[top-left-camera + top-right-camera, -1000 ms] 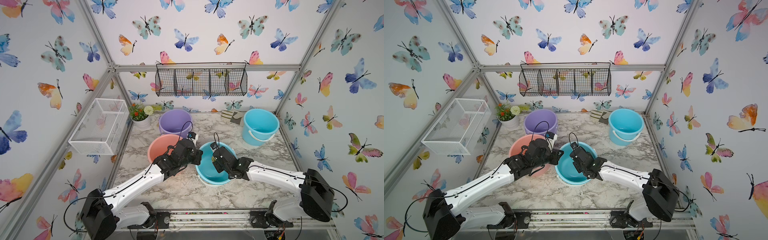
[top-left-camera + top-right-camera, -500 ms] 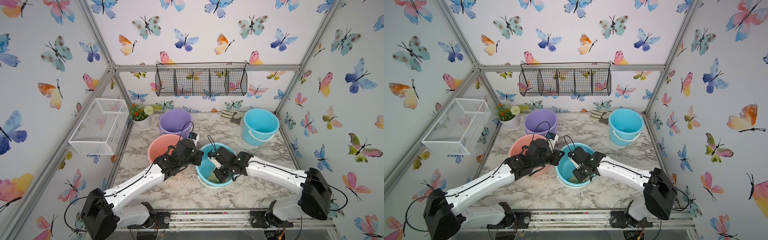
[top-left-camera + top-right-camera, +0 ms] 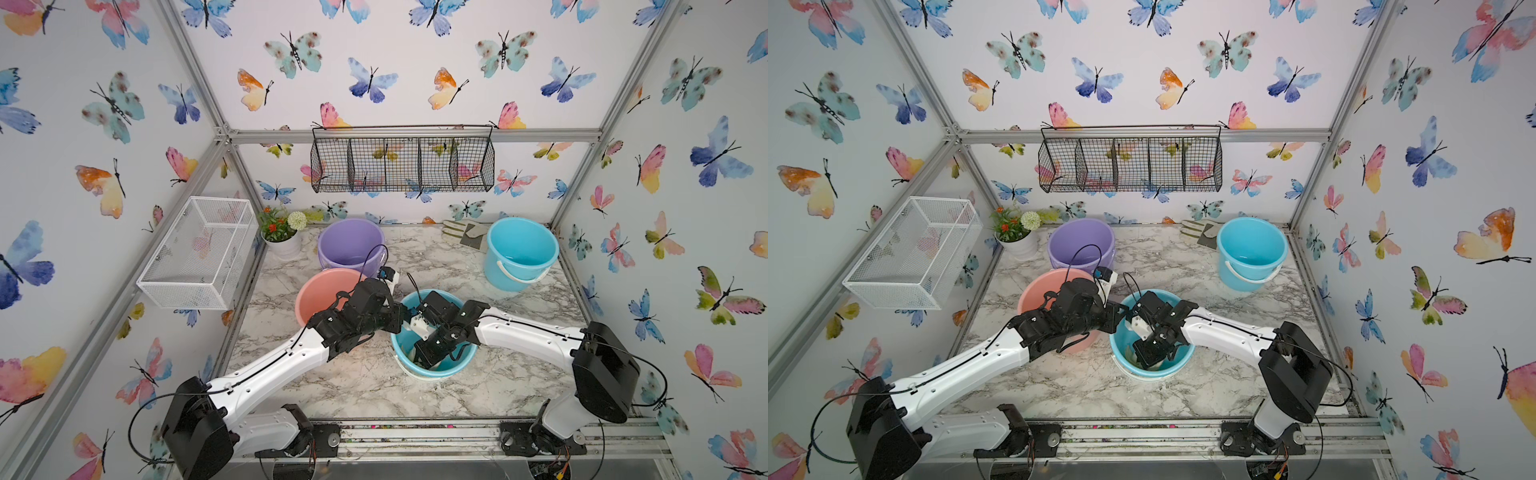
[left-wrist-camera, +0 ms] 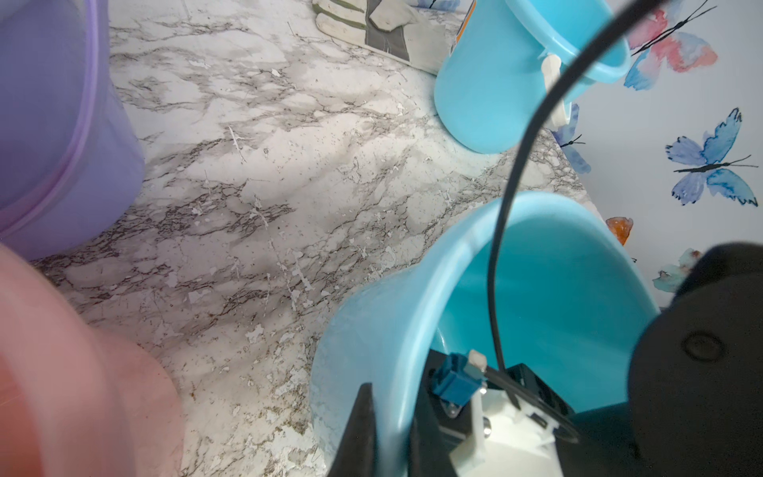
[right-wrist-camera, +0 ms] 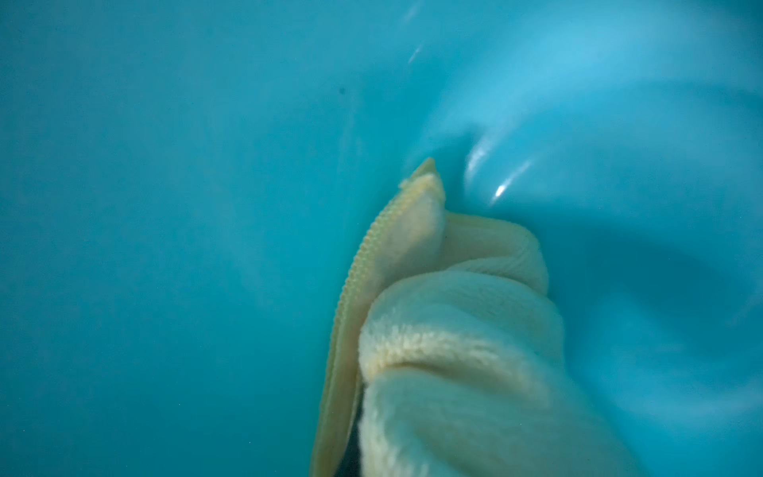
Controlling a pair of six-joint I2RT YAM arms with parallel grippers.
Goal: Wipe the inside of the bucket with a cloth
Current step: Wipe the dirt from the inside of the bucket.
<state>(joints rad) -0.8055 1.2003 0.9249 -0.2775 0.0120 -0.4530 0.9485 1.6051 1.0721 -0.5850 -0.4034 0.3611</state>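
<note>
While the left fingers (image 3: 400,323) pinch the left rim of the bucket (image 3: 463,365) in both top views, the right arm reaches down into it. The right fingers (image 3: 1144,354) are sunk below the rim, with a pale scrap of the cloth (image 3: 1131,354) beside them. I read this as mid-wipe: one arm steadying, one scrubbing. From up here I cannot tell which part of the wall the cloth touches. The bucket stands on the table (image 3: 374,386), just beside a pink bucket (image 3: 320,291).

My left wrist camera settles the steadying grip. One dark finger (image 4: 363,429) sits outside the blue wall and its partner inside, closed on the rim between them. It shows nothing of the cloth, only the right arm's housing in the mouth.

My right wrist camera gives what the others lack. The cloth is bunched in thick folds, its stitched edge flat against the inner wall, low down where wall curves into floor. The fingers are buried under the fabric, clamped shut on it.

Next I would sweep the bundle round the wall and across the floor, pressing outward. That calls for turning the wrist in a tight space and steering clear of the left finger inside the rim. The left grip has to stop the bucket sliding.
</note>
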